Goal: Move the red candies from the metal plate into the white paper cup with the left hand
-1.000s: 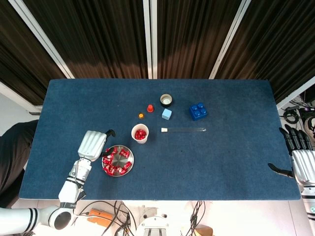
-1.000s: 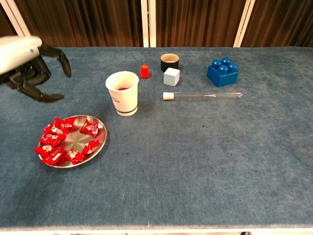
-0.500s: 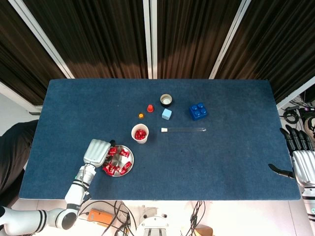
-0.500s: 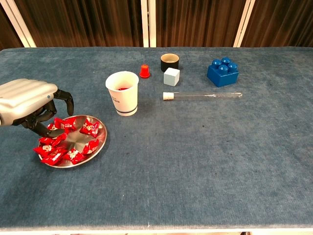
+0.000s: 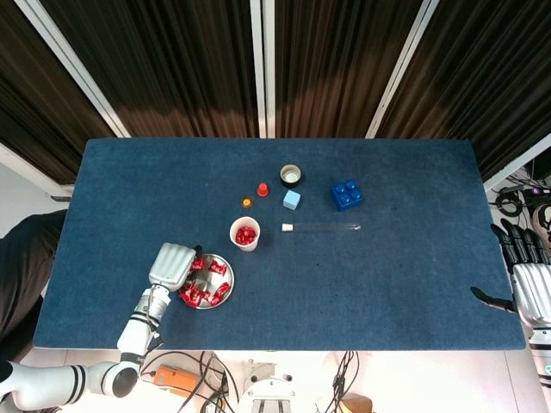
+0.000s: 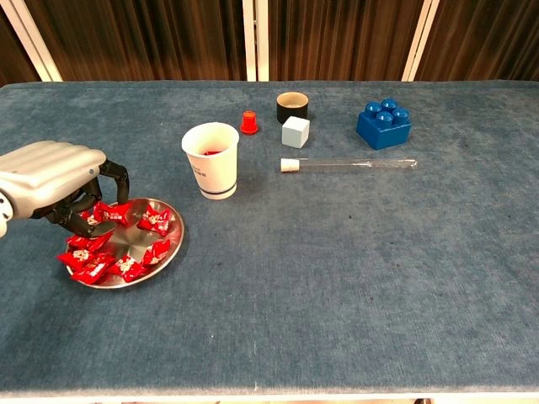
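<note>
Several dark fingertips (image 6: 88,217) curled down onto the red wrapped candies (image 6: 118,244) at the far-left edge of the round metal plate (image 6: 171,250), touching the wrappers; can't tell whether one is actually pinched. Behind them the silver-backed left hand (image 6: 50,172), knuckles up, hovering over the plate's left rim. Same hand (image 5: 172,263) seen from the head view covering the plate's (image 5: 225,298) left side. More red candies spread across the rest of the plate. White paper cup (image 6: 210,159) upright just beyond the plate to its right, red showing inside. Further back: small red cap (image 6: 248,122), black round cup (image 6: 292,107), pale blue cube (image 6: 296,131), blue toy brick (image 6: 382,124), clear glass tube (image 6: 349,164) lying flat. Way over at the table's right edge, right hand (image 5: 526,277) with fingers spread, holding nothing.
</note>
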{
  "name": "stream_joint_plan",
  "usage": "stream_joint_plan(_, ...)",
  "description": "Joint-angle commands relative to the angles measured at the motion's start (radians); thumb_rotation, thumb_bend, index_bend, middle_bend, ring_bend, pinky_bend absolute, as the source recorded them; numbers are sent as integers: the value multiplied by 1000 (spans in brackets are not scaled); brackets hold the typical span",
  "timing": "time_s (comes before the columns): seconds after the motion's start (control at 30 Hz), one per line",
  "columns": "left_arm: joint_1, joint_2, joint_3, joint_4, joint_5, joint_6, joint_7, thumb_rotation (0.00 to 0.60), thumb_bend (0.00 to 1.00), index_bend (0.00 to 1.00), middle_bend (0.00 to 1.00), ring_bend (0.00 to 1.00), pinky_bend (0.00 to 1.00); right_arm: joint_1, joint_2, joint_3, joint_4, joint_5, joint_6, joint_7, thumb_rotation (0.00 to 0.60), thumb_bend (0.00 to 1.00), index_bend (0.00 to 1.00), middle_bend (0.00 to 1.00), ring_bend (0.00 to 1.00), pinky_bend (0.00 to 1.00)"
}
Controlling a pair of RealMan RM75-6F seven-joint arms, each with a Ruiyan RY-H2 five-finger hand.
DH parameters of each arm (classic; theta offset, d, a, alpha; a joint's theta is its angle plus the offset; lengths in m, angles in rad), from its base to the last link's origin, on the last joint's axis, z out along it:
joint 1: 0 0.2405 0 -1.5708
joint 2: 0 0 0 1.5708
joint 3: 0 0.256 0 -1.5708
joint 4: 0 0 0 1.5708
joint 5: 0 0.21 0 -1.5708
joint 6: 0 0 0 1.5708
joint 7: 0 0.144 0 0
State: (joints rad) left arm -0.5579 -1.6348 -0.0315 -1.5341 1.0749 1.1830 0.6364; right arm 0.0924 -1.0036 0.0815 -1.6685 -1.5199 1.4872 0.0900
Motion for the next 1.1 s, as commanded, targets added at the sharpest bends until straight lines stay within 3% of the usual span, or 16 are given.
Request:
stream_joint_plan(0.03, 0, -4, -4, 10, -7, -8, 6, 600, 294, 477, 899, 853, 786, 0, 1, 0, -1, 0, 0, -1, 600, 185, 0, 27, 0, 69)
stream_joint_plan(0.37, 7, -6, -11, 29, -1, -20, -7, 600, 399, 571, 899, 854, 786, -1, 2, 0, -8, 1, 2, -8, 600, 185, 0, 27, 0, 73)
stream_joint_plan(0.57, 18, 45, -41, -68, 73, 32, -72, 600, 393, 575, 899, 854, 786, -4, 1, 0, -9, 1, 7, -10, 600, 185, 0, 27, 0, 74)
stream_joint_plan(0.73, -16, 102, -115, -184, 129, 32, -135, 600, 390, 575, 899, 854, 786, -5, -2, -1, -7, 0, 9, -8, 600, 185, 0, 27, 0, 74)
stream_joint_plan(0.87, -80, 121, -177, -243, 120, -23, -116, 600, 390, 574, 899, 854, 786, -7, -4, -2, -2, -1, 11, -5, 600, 185, 0, 27, 0, 74)
stream_joint_plan(0.97, -142, 108, -225, -243, 75, -73, -77, 600, 388, 574, 899, 854, 786, -11, -5, -5, 3, 2, 12, -1, 600, 185, 0, 27, 0, 74)
stream_joint_plan(1.1, -219, 69, -277, -202, -62, -137, -17, 600, 362, 574, 899, 854, 786, -22, -8, -7, 15, 5, 24, 14, 600, 185, 0, 27, 0, 74)
